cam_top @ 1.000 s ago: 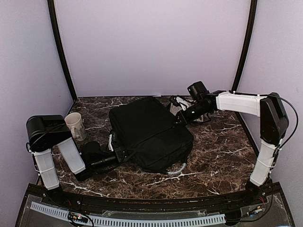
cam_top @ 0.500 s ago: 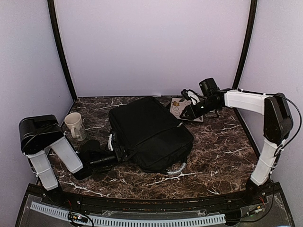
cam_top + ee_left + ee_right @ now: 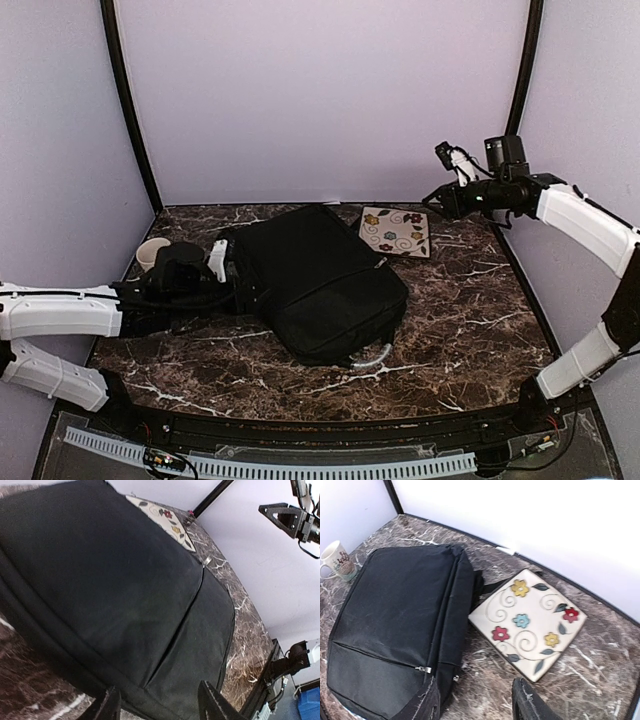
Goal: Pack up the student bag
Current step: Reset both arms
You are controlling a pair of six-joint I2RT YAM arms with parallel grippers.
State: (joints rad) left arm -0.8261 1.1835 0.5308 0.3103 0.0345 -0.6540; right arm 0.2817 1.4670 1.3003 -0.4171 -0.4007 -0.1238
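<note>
Plain black student bag [image 3: 315, 280]. Cream square tile [image 3: 527, 622]: red, yellow, blue flowers, dark swirls. Cream printed mug [image 3: 337, 560]. Dark brown marble surface [image 3: 470, 310], white veins.

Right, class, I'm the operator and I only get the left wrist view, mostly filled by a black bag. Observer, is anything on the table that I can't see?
Observer: Yes, a white mug stands upright off the student bag's left side.
Operator: Where is it from my gripper?
Observer: Just left of the left gripper; that arm's wrist partly hides it from above.
Operator: And the floral piece at my frame's top?
Observer: A square floral plate, lying flat, with five coloured flowers.
</note>
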